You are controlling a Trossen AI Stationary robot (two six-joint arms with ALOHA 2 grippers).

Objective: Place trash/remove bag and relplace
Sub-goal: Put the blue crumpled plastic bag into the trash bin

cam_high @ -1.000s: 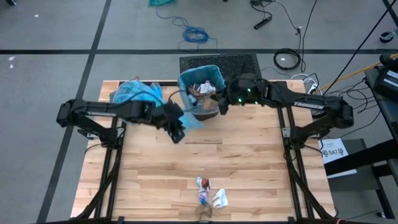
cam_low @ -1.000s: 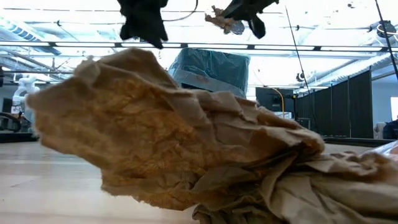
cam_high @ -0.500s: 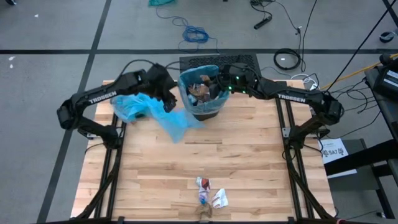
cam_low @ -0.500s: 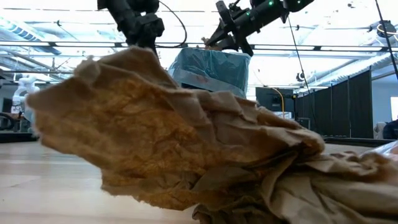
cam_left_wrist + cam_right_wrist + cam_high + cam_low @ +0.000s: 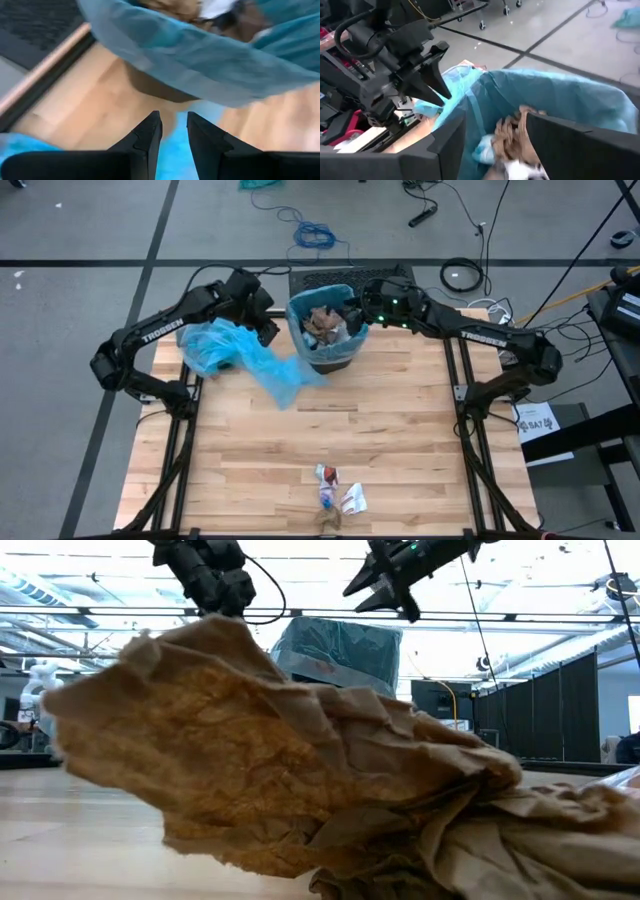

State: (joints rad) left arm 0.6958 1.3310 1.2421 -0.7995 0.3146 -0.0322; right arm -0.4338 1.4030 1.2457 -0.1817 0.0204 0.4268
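Observation:
A bin (image 5: 330, 358) lined with a blue bag (image 5: 318, 292) stands at the table's far middle, with trash (image 5: 322, 322) piled inside it. My right gripper (image 5: 352, 310) hangs open over the bin's right rim, nothing between its fingers (image 5: 451, 145). My left gripper (image 5: 268, 330) hovers left of the bin, its fingers a narrow gap apart (image 5: 174, 122), above a loose blue bag (image 5: 235, 350) that lies crumpled on the table. More trash (image 5: 335, 495) lies at the near edge. A large brown crumpled paper (image 5: 280, 760) fills the low view.
A black mat (image 5: 385, 278) lies just beyond the table's far edge, with cables (image 5: 315, 232) on the floor behind it. Bare wood (image 5: 330, 430) stretches between the bin and the near scraps. The loose bag's tail (image 5: 290, 383) reaches toward the table's middle.
My left gripper has swung from the table's middle toward the far edge, ending beside the bin; the loose blue bag stays spread on the table. My right gripper has moved over the bin and opened, letting go of a brown scrap it held.

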